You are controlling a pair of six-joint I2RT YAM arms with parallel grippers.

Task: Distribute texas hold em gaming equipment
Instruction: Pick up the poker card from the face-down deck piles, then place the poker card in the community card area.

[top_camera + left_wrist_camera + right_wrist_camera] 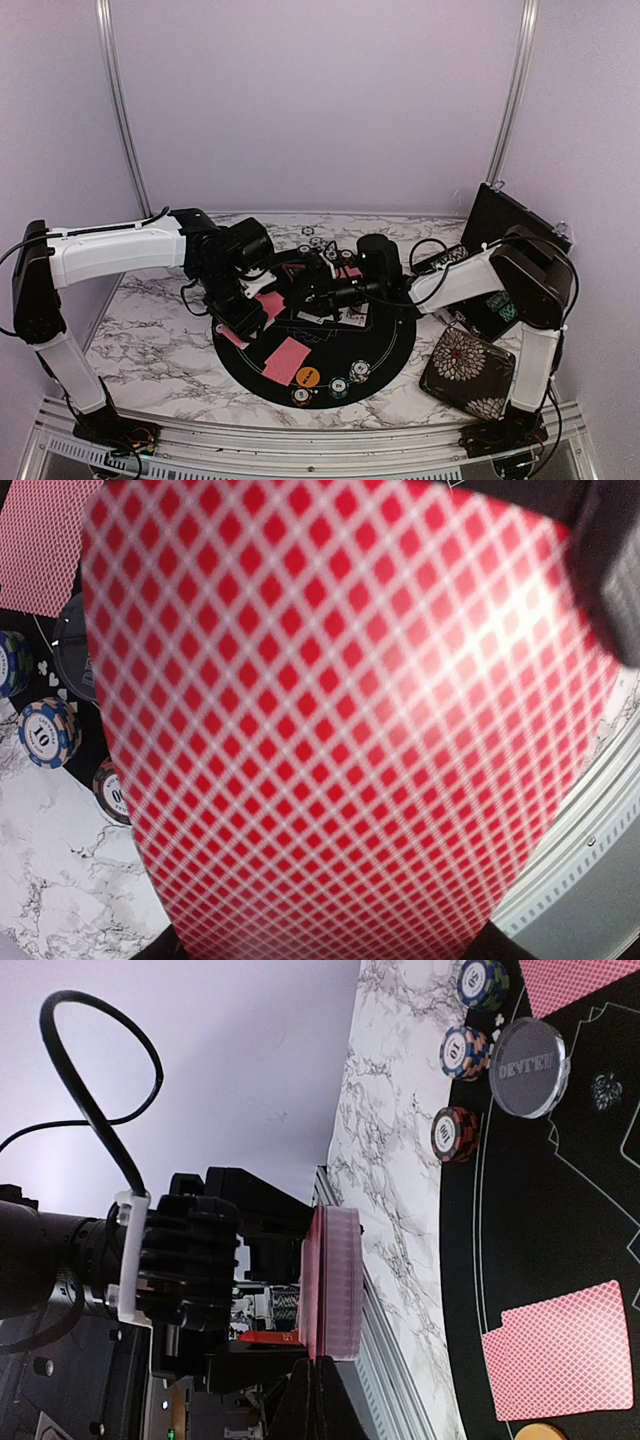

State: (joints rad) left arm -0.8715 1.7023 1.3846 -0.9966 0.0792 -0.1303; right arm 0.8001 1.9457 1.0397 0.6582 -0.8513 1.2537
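My left gripper (252,305) is shut on a thick deck of red-backed playing cards (268,304), held above the left side of the round black mat (390,345). The deck's back (340,730) fills the left wrist view. My right gripper (300,290) reaches in from the right, and its fingertips (320,1380) are pinched shut on the edge of the outermost card (325,1280) of that deck. Dealt cards (288,360) lie face down on the mat. Striped chip stacks (339,386) and an orange disc (308,377) sit at its near rim.
A floral pouch (467,373) lies at the right front. A black case (510,225) stands at the back right. More chips (465,1052) and a grey dealer button (527,1068) sit at the mat's edge. The marble tabletop (150,340) shows on the left.
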